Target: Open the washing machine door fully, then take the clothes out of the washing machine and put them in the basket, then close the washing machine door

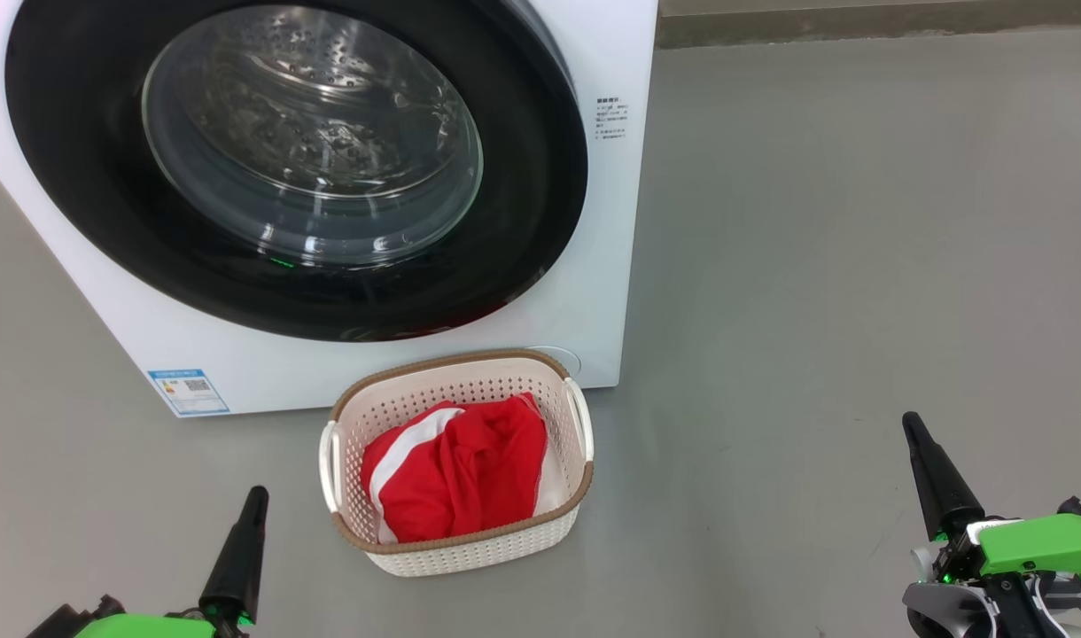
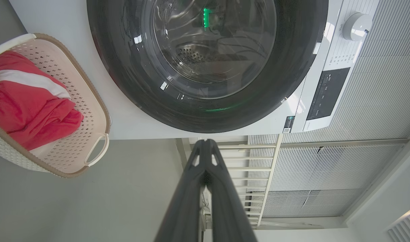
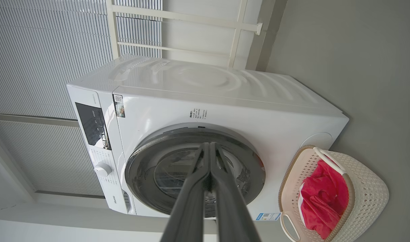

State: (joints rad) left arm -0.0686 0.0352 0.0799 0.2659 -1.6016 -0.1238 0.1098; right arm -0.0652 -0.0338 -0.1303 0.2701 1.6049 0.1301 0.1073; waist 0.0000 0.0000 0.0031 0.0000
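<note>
While smooth grey floor (image 1: 815, 266) runs under everything, the washer (image 1: 611, 221) stands on it: a white glossy box with hard flat panels. Its door (image 1: 80, 177) is shut flush against the front, a wide glossy black ring around a bulging clear window, with the perforated steel drum visible through it. The basket (image 1: 470, 549) sits on the floor just in front of the washer's lower front. It is a cream perforated plastic rounded rectangle with a brown woven-look rim and 2 white side handles. The clothes (image 1: 470, 470) lie inside it, soft crumpled red fabric with 1 white stripe.

The left gripper (image 1: 257, 494) is low and left of the basket, apart from it. Its 2 dark tapered fingers are pressed together on nothing. The right gripper (image 1: 911, 425) is well apart to the right, fingers likewise together and empty.

The head view gives the small blue label (image 1: 189, 391) at the washer's lower front corner. The left wrist view adds a round white knob (image 2: 357, 26) and a dark flat panel (image 2: 327, 92). The right wrist view adds the washer's rippled top and a ribbed slatted wall behind it.
</note>
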